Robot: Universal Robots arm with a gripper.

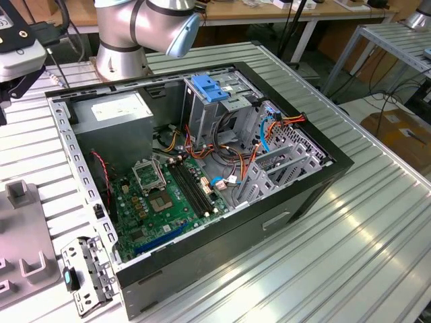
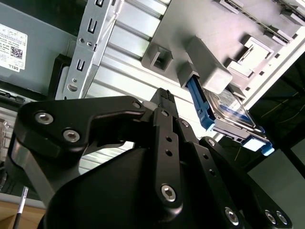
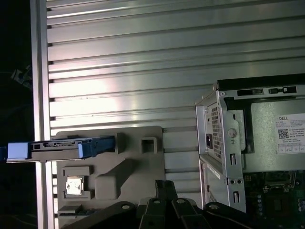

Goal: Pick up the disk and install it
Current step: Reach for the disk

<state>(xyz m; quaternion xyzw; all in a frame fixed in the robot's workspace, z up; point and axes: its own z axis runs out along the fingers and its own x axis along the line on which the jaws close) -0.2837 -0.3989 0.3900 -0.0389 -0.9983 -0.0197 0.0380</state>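
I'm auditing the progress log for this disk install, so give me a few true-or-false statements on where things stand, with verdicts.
1. The disk stands in a slot of the grey holder. True.
2. The gripper grips the disk. False: it is apart from the disk, which rests in the holder.
3. The computer case lies open with its motherboard showing. True.
4. The disk is installed in the case. False: it is in the holder, outside the case.

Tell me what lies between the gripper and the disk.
In the first wrist view, the grey fixture plate with its raised blocks lies between the gripper and the disk.
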